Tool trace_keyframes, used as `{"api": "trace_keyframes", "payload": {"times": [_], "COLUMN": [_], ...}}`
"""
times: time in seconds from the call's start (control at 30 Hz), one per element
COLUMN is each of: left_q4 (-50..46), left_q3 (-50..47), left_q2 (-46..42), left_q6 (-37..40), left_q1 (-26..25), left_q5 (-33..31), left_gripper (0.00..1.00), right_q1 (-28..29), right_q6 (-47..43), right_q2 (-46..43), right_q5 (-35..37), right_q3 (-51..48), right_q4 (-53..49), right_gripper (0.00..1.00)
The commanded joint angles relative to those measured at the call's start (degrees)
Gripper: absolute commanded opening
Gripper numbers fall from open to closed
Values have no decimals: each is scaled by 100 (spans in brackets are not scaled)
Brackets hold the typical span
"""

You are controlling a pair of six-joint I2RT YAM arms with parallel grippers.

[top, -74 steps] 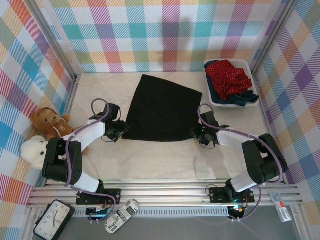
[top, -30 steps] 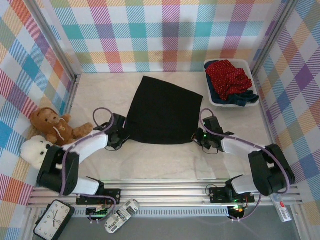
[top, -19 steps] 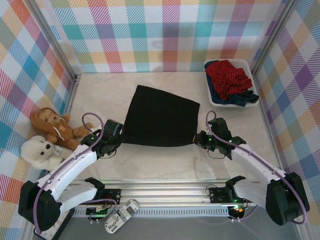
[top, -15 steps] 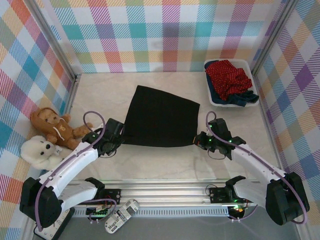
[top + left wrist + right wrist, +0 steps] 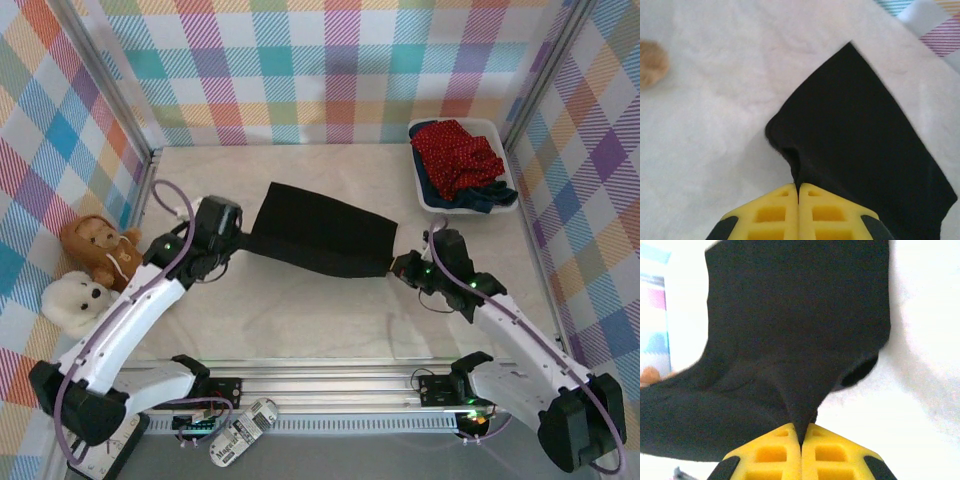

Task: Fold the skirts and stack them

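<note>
Across the pale tabletop (image 5: 300,325), left of the white mesh plastic basket (image 5: 424,203): plain black cloth skirt (image 5: 320,232), no longer spread flat as moments back but drawn into a narrower band, near hem raised off the surface and carried toward the back wall. Looks like the first fold under way, not yet laid down; nothing stacked so far. Left arm (image 5: 125,315) and right arm (image 5: 520,330) both stretched out farther than a second ago, reaching in from the near edge. Inside the basket, waiting: red cloth skirt with tiny white dots (image 5: 455,150) heaped on top, dark blue denim (image 5: 492,200) peeking out beneath at the near rim, so most of the work judged unstarted. Well apart from the basket, at the opposite side of the tabletop: brown teddy bear (image 5: 100,248) and white teddy bear (image 5: 70,300), clear of the cloth. Left jaws clenched on the hem corner farthest from the basket, fabric pinched into a ridge where the yellow pads (image 5: 770,215) meet. Right jaws clenched likewise on the corner nearest the basket, just off its near left corner, cloth bunched and pulled taut into the seam.
</note>
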Motion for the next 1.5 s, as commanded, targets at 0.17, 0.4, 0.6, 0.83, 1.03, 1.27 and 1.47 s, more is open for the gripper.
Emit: {"api": "trace_keyframes", "payload": {"times": [0.17, 0.4, 0.6, 0.83, 1.03, 1.27, 1.47], "left_q4": [1271, 1398, 1345, 900, -96, 735, 876], "left_q3": [1260, 2534, 3356, 4748, 5879, 4634, 4731], "left_q2": [1777, 3267, 4348, 5699, 6326, 6290, 6942], "left_q6": [1452, 1967, 1989, 2061, 2135, 2016, 1894], "left_q1": [555, 734, 918, 1012, 1004, 1004, 1004], "left_q5": [-79, -95, 60, 747, 1211, 2998, 3358], "left_gripper": [0, 0, 0, 3, 97, 100, 100], "right_q1": [-351, -446, -479, -514, -333, -49, 4], "right_q6": [864, 491, 421, 207, -230, -275, -355], "right_q2": [1723, 3092, 3958, 4404, 4100, 4472, 5327], "right_q5": [1098, 1273, 1421, 1598, 1098, 222, 41], "right_q3": [1124, 2083, 2573, 2902, 2997, 3061, 3589], "right_q4": [336, 610, 622, 677, 297, 777, 821], "right_gripper": [0, 0, 0, 28, 99, 99, 99]}}
